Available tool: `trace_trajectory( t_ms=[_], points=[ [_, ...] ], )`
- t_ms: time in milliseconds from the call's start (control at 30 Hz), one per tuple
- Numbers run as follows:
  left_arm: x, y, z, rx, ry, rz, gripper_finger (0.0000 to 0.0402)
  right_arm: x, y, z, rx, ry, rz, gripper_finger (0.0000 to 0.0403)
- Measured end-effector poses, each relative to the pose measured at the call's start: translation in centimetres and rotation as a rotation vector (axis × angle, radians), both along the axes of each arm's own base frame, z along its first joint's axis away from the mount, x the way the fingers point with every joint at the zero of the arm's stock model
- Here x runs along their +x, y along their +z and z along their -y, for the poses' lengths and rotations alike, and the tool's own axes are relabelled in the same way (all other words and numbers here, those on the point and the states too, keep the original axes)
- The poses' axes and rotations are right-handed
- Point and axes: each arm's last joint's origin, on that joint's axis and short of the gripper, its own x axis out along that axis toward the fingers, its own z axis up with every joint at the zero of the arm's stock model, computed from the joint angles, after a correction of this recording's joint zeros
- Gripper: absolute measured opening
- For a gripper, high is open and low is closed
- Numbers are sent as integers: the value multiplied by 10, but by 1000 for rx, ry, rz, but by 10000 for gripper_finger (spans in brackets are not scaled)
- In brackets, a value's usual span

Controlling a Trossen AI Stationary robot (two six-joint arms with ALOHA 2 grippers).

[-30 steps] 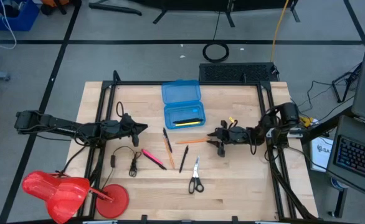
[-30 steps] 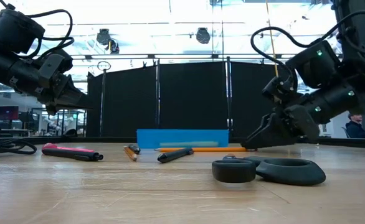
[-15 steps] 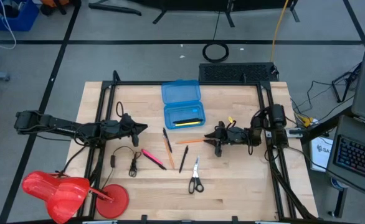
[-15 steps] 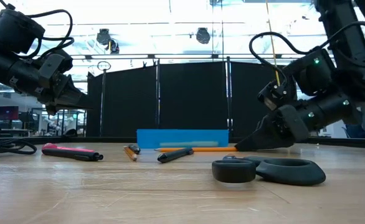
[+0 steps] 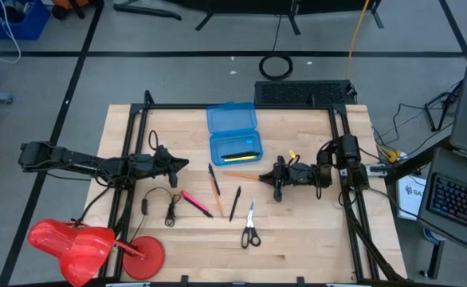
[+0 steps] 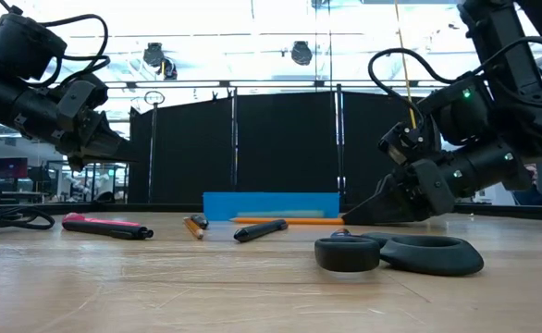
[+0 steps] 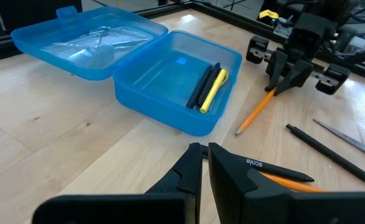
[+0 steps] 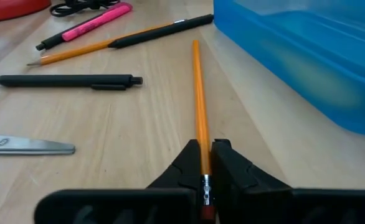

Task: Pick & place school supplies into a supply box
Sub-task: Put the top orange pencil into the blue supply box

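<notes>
While the right gripper (image 5: 277, 180) clamps an orange pencil (image 8: 199, 99) low on the table beside the open box (image 5: 235, 147), three pens (image 7: 207, 87) lie inside. Left gripper (image 5: 179, 165), fingers together, waits. Scissors (image 5: 250, 226), pink pen (image 5: 194, 202), others remain out.

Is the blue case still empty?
No. The left wrist view shows a yellow pen and two black pens lying inside the open case.
</notes>
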Motion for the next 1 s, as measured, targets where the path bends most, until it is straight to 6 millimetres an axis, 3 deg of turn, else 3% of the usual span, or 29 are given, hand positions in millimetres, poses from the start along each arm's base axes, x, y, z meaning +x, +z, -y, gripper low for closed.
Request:
trace_trajectory(
  t_ms=[1000],
  points=[
    [0,0,0,9,16,-2,31,9,20,-2,-40,77,180,10]
  ],
)
